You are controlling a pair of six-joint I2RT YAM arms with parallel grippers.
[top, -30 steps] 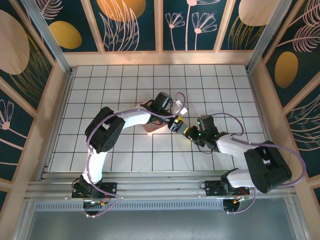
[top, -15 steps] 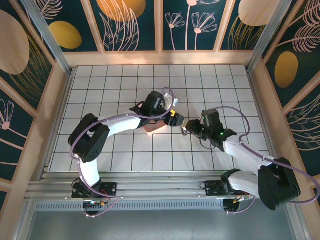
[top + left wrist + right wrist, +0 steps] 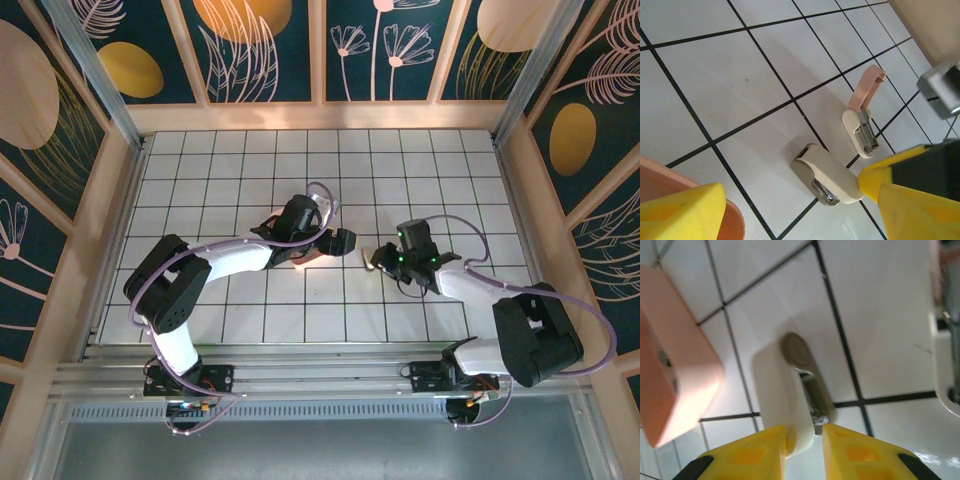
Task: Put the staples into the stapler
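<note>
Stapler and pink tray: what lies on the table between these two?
Nothing. Between the stapler and the pink tray there is just bare white tile with black grid lines; the right wrist view shows it.

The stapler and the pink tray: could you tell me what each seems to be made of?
The stapler: cream shell, probably matte plastic, smooth and round-edged; its underside looks like bare metal, grey and glinting. The pink tray: likely moulded plastic, given even colour, rounded corners and a soft sheen.
</note>
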